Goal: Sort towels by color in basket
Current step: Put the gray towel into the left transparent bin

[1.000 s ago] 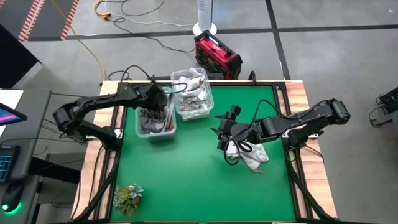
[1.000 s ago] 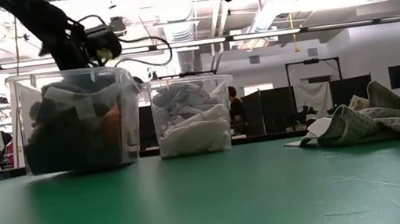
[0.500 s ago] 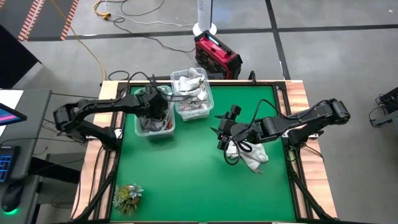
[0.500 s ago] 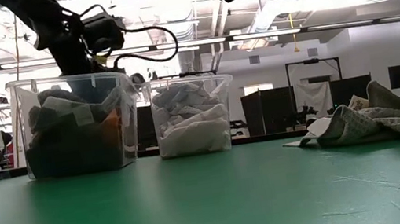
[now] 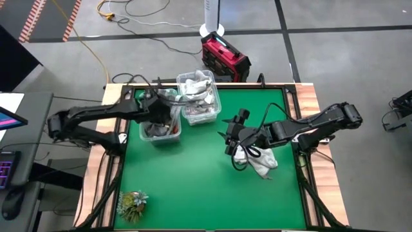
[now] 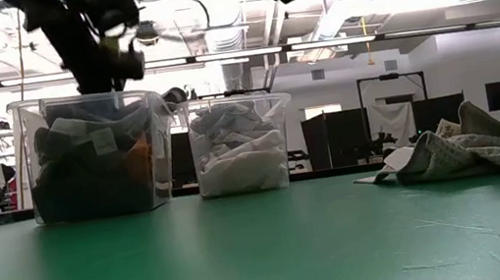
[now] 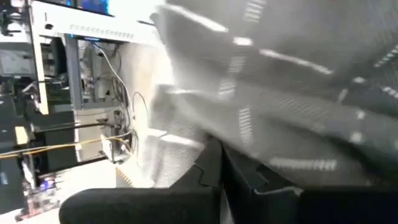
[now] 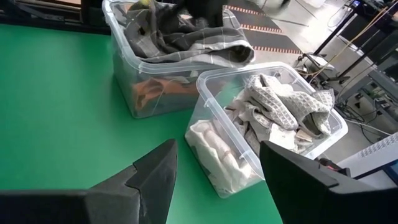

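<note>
Two clear baskets stand at the table's far left. The left basket (image 5: 159, 127) (image 8: 127, 74) holds dark grey and rust-orange towels, with a grey plaid towel (image 8: 186, 37) on top. The right basket (image 5: 199, 102) (image 8: 249, 149) holds white towels. My left gripper (image 5: 166, 108) (image 6: 109, 74) is shut, right over the left basket's pile. In its wrist view the plaid cloth (image 7: 298, 93) fills the middle and right of the picture. My right gripper (image 5: 226, 136) (image 8: 217, 155) hangs open above the table's middle, with nothing between its fingers. Beside and under it a light towel (image 5: 259, 161) (image 6: 470, 152) lies crumpled on the table. My left gripper is shut close above the grey plaid towel at the top of the left basket. The arm and the blurred cloth hide the fingertips, so I cannot tell whether they touch the cloth.
A small leafy plant (image 5: 132, 203) sits at the table's near left corner. A red device (image 5: 225, 58) stands on the floor beyond the far edge. Bare green mat (image 5: 193, 187) spreads across the near half of the table.
My left gripper has risen from the left basket's pile to about rim height, turning as it went, and has stayed shut. The towels have stayed in the basket.
</note>
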You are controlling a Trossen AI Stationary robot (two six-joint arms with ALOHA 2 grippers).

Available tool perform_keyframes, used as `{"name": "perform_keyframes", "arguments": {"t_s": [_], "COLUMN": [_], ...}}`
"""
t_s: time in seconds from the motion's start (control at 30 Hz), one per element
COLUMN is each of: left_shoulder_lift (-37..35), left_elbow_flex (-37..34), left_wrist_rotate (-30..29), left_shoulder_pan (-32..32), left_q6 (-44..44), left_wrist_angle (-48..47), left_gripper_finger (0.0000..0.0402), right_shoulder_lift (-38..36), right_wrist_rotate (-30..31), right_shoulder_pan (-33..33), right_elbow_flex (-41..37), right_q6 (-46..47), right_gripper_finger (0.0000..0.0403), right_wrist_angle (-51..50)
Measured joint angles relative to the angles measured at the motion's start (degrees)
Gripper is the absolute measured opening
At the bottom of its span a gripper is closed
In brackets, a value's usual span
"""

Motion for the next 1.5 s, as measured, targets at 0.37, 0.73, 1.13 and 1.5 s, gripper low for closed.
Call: {"name": "perform_keyframes", "arguments": {"t_s": [0.37, 0.73, 1.13, 1.5], "left_shoulder_lift": [-9.35, 2.29, 19.10, 7.20], "left_elbow_flex": [2.28, 2.28, 2.68, 5.14], "left_wrist_rotate": [7.13, 13.11, 18.83, 20.09], "left_shoulder_pan": [0.25, 0.25, 0.32, -0.23], "left_q6": [-4.54, -8.47, -12.49, -7.06], "left_wrist_angle": [7.35, 4.86, -3.06, -8.66], "left_gripper_finger": [0.0000, 0.0000, 0.0000, 0.0000], "right_shoulder_lift": [0.00, 0.00, 0.00, 0.00], "right_wrist_rotate": [0.00, 0.00, 0.00, 0.00], "right_shoulder_pan": [0.07, 0.07, 0.17, 0.17], "right_elbow_flex": [0.00, 0.00, 0.00, 0.00], "right_q6": [0.27, 0.23, 0.27, 0.28], "right_gripper_finger": [0.0260, 0.0260, 0.0260, 0.0260], "right_wrist_angle": [0.03, 0.07, -1.29, -1.33]}}
